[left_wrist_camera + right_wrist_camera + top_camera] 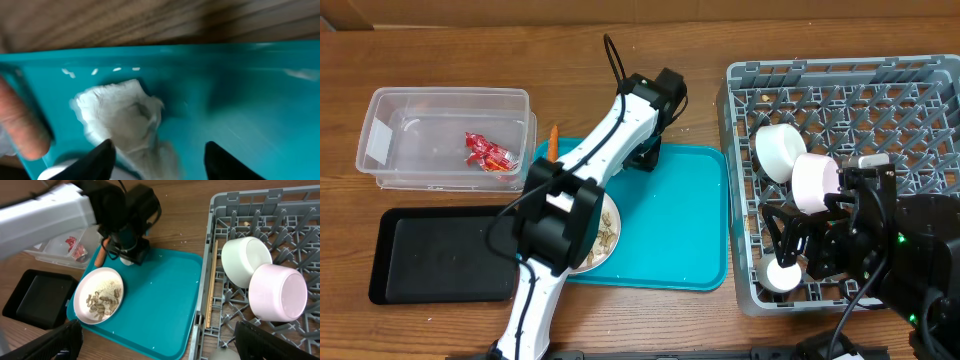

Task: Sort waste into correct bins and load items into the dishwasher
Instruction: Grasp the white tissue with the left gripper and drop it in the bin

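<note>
the paper ball (122, 112) lies crumpled on the teal tray (680, 220), near its far rim. the left gripper (159, 147) hangs over it with fingers spread to either side, released and gripping nothing. the carrot (552, 143) lies across the rim at the tray's far left corner, beside the tub (380, 110), which holds the wrapper (487, 152). the plate (82, 297) sits at the tray's near left corner with shells (102, 302) on it. the black tray (430, 250) lies left of that, in front of the tub. to the right stands the rack (740, 180), with two bowls (780, 150) tipped on their sides among the pegs and the chopsticks (211, 285) along its left wall. the right gripper (156, 325) hovers at the rack's near left part, fingers wide apart and holding nothing.
</note>
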`<act>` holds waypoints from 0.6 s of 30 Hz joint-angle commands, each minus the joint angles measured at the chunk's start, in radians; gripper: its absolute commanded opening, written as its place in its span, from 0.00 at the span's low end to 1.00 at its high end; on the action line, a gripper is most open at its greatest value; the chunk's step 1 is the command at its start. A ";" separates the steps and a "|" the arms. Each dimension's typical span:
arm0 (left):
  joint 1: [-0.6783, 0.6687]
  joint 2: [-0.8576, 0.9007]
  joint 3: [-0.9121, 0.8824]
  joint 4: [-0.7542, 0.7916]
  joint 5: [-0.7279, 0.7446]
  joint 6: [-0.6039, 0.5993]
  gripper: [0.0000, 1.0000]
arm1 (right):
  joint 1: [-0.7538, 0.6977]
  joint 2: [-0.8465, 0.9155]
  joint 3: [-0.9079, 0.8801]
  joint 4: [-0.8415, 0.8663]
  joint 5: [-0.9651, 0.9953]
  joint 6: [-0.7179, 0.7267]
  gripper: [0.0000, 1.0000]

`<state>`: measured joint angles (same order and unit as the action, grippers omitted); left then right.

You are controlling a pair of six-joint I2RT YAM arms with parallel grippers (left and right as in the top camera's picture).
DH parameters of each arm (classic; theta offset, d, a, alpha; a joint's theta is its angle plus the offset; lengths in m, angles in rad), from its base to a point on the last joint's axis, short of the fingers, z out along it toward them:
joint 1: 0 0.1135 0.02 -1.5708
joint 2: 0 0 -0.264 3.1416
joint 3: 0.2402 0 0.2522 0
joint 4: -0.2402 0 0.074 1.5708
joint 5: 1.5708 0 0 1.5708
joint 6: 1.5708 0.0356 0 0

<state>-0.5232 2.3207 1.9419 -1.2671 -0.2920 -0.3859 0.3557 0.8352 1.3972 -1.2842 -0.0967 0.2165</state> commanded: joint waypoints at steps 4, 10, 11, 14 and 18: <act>0.022 -0.002 0.038 -0.056 -0.056 -0.036 0.04 | 0.002 -0.006 0.014 0.002 0.006 0.005 1.00; 0.027 -0.086 0.204 -0.226 -0.089 -0.061 0.04 | 0.002 -0.006 0.014 0.002 0.006 0.005 1.00; 0.034 -0.106 0.236 -0.262 -0.120 -0.082 0.04 | 0.002 -0.006 0.014 0.002 0.006 0.005 1.00; 0.080 -0.181 0.318 -0.357 -0.204 -0.153 0.04 | 0.002 -0.006 0.014 0.002 0.006 0.005 1.00; 0.216 -0.265 0.325 -0.418 -0.206 -0.243 0.04 | 0.002 -0.006 0.014 0.002 0.006 0.005 1.00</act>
<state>-0.4278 2.1296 2.2433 -1.6466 -0.4335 -0.5133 0.3557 0.8352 1.3972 -1.2842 -0.0963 0.2161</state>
